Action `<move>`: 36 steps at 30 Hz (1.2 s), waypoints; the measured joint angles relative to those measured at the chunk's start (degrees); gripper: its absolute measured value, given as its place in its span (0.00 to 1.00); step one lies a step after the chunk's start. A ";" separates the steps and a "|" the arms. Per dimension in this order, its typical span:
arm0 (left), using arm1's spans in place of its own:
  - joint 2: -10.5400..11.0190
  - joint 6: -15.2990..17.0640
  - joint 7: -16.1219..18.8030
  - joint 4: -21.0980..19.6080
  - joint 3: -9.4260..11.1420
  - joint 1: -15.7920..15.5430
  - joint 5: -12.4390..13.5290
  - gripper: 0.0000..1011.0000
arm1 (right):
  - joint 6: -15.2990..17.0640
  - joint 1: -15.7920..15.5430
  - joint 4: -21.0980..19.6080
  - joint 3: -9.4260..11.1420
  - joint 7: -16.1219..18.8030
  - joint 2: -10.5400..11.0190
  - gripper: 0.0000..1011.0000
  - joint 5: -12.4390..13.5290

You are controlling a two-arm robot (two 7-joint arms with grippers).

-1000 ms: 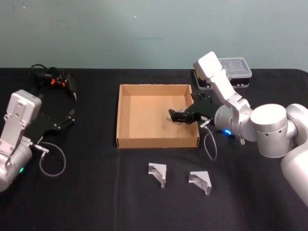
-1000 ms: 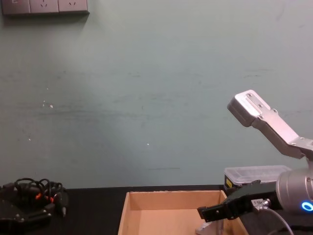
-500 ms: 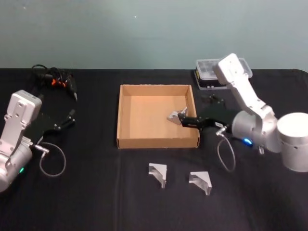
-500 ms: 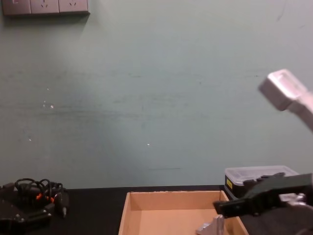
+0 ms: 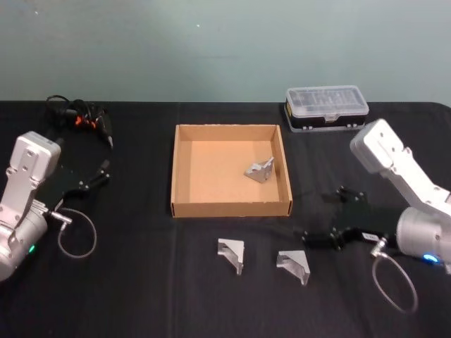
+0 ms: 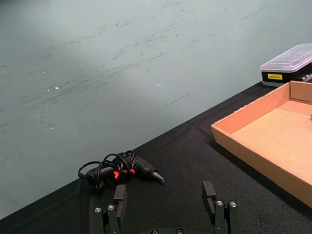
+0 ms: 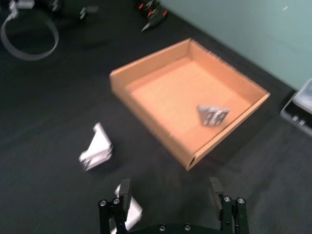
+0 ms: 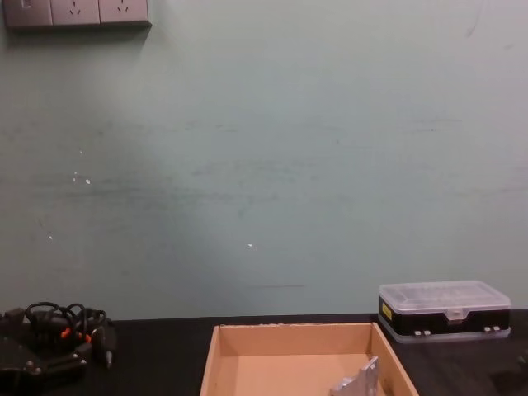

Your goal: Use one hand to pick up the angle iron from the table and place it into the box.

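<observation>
The right gripper [image 5: 310, 239] is hovering over the table [image 5: 141, 282], just beside the right-hand angle iron [image 5: 293, 266] — its fingers [image 7: 124, 191] are standing spread, gripping nothing. A second angle iron [image 5: 231, 253] is lying further left, in front of the box [image 5: 229, 208]. A third angle iron [image 5: 260, 170] is resting inside the box, near its right wall. The left gripper [image 5: 103, 171] is sitting parked at the table's left side, fingers spread.

Matt tan cardboard box [image 5: 229, 208], silvery metal angle iron [image 5: 260, 170], matt black table [image 5: 141, 282].
</observation>
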 joint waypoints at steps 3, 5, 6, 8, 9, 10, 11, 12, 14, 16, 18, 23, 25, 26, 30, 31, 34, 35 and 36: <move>0.00 0.00 0.00 0.00 0.00 0.00 0.00 1.00 | 0.34 -1.48 -1.38 -0.17 0.56 1.99 0.99 0.12; 0.00 0.00 0.00 0.00 0.00 0.00 0.00 1.00 | 0.58 -2.60 -2.22 -0.46 0.93 3.35 0.99 0.33; 0.00 0.00 0.00 0.00 0.00 0.00 0.00 1.00 | 0.65 -2.90 -2.41 -0.59 1.04 3.73 0.99 0.41; 0.00 0.00 0.00 0.00 0.00 0.00 0.00 1.00 | 0.71 -3.63 -2.76 -0.95 1.23 4.55 0.99 0.70; 0.00 0.00 0.00 0.00 0.00 0.00 0.00 1.00 | 0.71 -3.82 -2.82 -1.04 1.26 4.71 0.99 0.80; 0.00 0.00 0.00 0.00 0.00 0.00 0.00 1.00 | 0.71 -4.09 -2.93 -1.25 1.28 4.93 0.99 1.01; 0.00 0.00 0.00 0.00 0.00 0.00 0.00 1.00 | 0.71 -4.16 -2.95 -1.34 1.29 5.01 0.99 1.13; 0.00 0.00 0.00 0.00 0.00 0.00 0.00 1.00 | 0.71 -4.20 -2.97 -1.44 1.28 5.05 0.99 1.24; 0.00 0.00 0.00 0.00 0.00 0.00 0.00 1.00 | 0.70 -4.22 -2.99 -1.62 1.26 5.13 0.99 1.43; 0.00 0.00 0.00 0.00 0.00 0.00 0.00 1.00 | 0.72 -3.97 -2.99 -2.18 1.20 5.18 0.99 1.69; 0.00 0.00 0.00 0.00 0.00 0.00 0.00 1.00 | 0.75 -3.69 -2.82 -2.53 1.18 5.16 0.99 1.70; 0.00 0.00 0.00 0.00 0.00 0.00 0.00 1.00 | 1.15 -2.26 -1.74 -4.17 0.72 4.38 0.99 1.28; 0.00 0.00 0.00 0.00 0.00 0.00 0.00 1.00 | 1.28 -1.76 -1.34 -4.58 0.53 3.94 0.99 1.12; 0.00 0.00 0.00 0.00 0.00 0.00 0.00 1.00 | 1.49 -1.22 -0.92 -5.02 0.32 3.48 0.99 0.89; 0.00 0.00 0.00 0.00 0.00 0.00 0.00 1.00 | 2.07 -0.04 0.18 -6.01 0.24 2.34 0.99 0.63; 0.00 0.00 0.00 0.00 0.00 0.00 0.00 1.00 | 2.07 -0.04 0.18 -6.01 0.24 2.34 0.99 0.63; 0.00 0.00 0.00 0.00 0.00 0.00 0.00 1.00 | 2.59 0.97 1.41 -6.82 0.24 1.28 0.99 0.59; 0.00 0.00 0.00 0.00 0.00 0.00 0.00 1.00 | 2.78 1.25 1.78 -7.02 0.22 0.97 0.99 0.60; 0.00 0.00 0.00 0.00 0.00 0.00 0.00 1.00 | 2.87 1.36 1.91 -7.10 0.20 0.84 0.99 0.62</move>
